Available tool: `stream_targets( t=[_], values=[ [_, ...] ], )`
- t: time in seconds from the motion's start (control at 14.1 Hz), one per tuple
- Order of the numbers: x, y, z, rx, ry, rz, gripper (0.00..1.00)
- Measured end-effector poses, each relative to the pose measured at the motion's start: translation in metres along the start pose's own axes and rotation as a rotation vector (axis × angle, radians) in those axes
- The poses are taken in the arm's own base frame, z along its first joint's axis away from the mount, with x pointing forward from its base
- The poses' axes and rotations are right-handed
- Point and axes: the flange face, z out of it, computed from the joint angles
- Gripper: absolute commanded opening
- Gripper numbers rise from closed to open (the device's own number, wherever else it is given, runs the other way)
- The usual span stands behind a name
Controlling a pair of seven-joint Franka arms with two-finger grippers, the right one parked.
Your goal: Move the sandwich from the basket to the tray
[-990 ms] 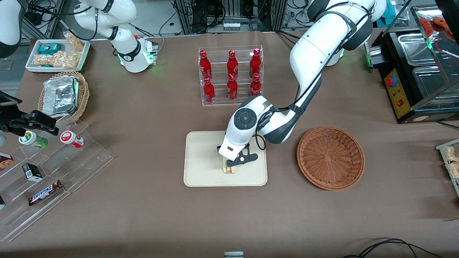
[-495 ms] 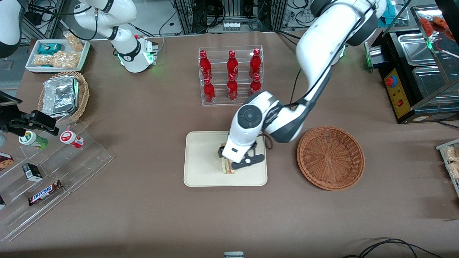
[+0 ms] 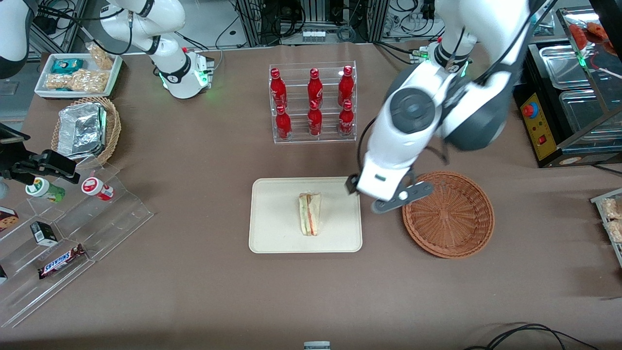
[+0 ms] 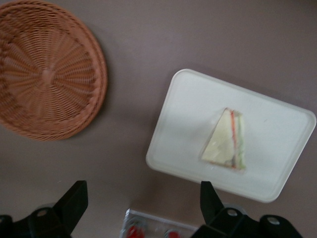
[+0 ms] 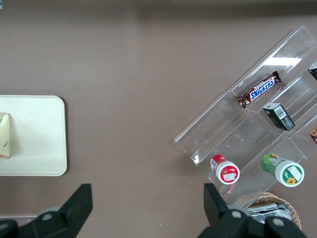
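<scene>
The sandwich [image 3: 310, 214] lies flat near the middle of the cream tray [image 3: 272, 228], a pale wedge with green and red-orange layers. It also shows in the left wrist view as the sandwich [image 4: 229, 141] on the tray [image 4: 188, 109]. The reddish-brown basket [image 3: 447, 214] stands beside the tray toward the working arm's end and holds nothing; the wrist view shows the basket [image 4: 47, 74] too. My gripper [image 3: 376, 194] hangs high above the strip of table between tray and basket. The gripper [image 4: 142, 193] is open with nothing between its fingers.
A clear rack of red bottles [image 3: 313, 102] stands farther from the front camera than the tray. A stepped acrylic stand with snacks [image 3: 73, 228], a tan wicker basket with foil [image 3: 85, 130] and a white snack tray [image 3: 77, 73] lie toward the parked arm's end.
My gripper has let go of the sandwich on the tray, risen, and swung toward the basket. The sandwich stays where it was set down.
</scene>
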Motion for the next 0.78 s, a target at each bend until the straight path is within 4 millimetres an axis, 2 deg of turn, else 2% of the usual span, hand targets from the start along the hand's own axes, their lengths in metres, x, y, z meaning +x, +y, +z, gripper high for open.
stream_targets(
  t=[0.14,0.28,0.49,0.64,0.78],
  values=[
    [0.008,-0.053,-0.031,0.046,-0.054,0.018,1.00],
    [0.016,-0.107,-0.052,0.093,-0.100,-0.003,1.00],
    [0.026,-0.172,-0.055,0.123,-0.130,-0.031,1.00],
    [0.025,-0.207,-0.052,0.140,-0.152,-0.007,1.00],
    [0.020,-0.237,-0.058,0.149,-0.180,0.064,1.00]
  ],
)
